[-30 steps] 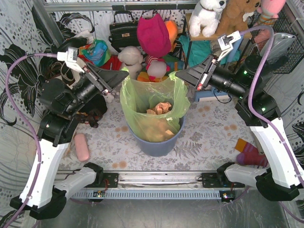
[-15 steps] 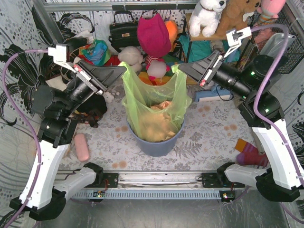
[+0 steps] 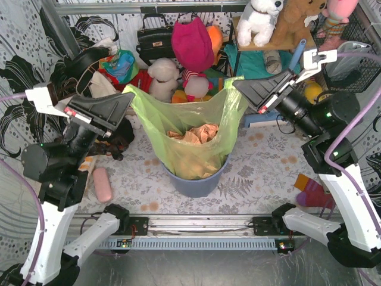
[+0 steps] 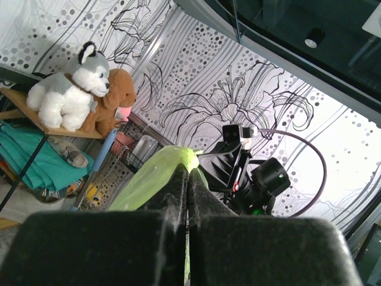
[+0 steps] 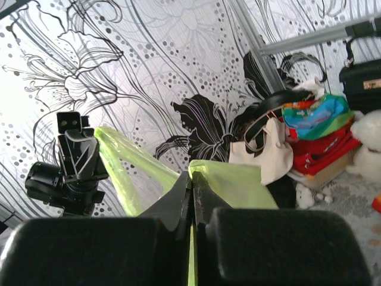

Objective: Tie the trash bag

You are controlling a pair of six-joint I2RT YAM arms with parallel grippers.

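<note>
The lime-green trash bag [image 3: 189, 156] stands in the round blue-grey bin [image 3: 196, 182], with brownish-tan waste [image 3: 194, 134] showing inside. Its mouth is stretched wide between my two grippers above the bin. My left gripper [image 3: 132, 94] is shut on the left corner of the rim, and my right gripper [image 3: 236, 84] is shut on the right corner. In the left wrist view, green film [image 4: 147, 182] runs out from the shut left gripper [image 4: 187, 171]. In the right wrist view, the right gripper [image 5: 191, 176] pinches the bag's edge [image 5: 238, 186].
Plush toys [image 3: 190, 56], a black handbag [image 3: 156, 39] and a cream tote bag [image 5: 266, 148] crowd the back. A shelf with stuffed animals [image 3: 262, 21] stands at the back right. A pink object [image 3: 103, 185] lies near left and a colourful sock [image 3: 313, 193] near right.
Both grippers have risen and drawn apart with the bag's rim. The mouth is pulled wider and the bag sits higher out of the bin.
</note>
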